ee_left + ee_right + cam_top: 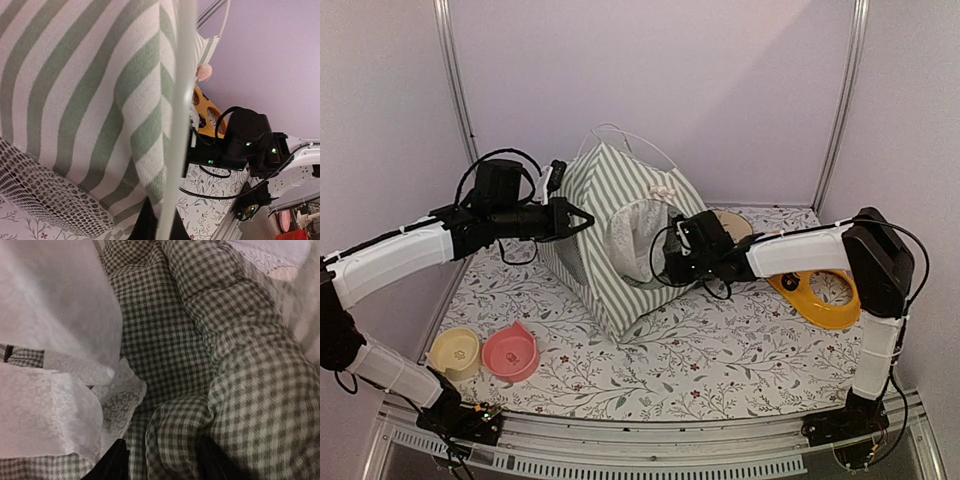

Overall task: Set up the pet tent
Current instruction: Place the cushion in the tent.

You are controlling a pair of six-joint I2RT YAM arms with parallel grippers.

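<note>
The pet tent [610,200] stands upright in the middle of the floral mat, green-and-white striped, with lace across its front opening. My left gripper [582,220] is at the tent's left edge, shut on a thin white pole [180,100]. In the left wrist view the pole runs up between my fingers, beside the striped fabric [90,85] and the black mesh window [40,190]. My right gripper [665,262] reaches into the front opening. Its fingers stand apart in the right wrist view, with a fold of the gingham cushion [240,365] bulging between them and the lace curtain [60,405] at the left.
A yellow bowl [454,352] and a pink bowl [511,352] sit at the mat's front left. An orange-yellow ring-shaped item [815,290] lies at the right under the right arm. A round tan item [730,222] sits behind the right gripper. Walls close off the back and sides.
</note>
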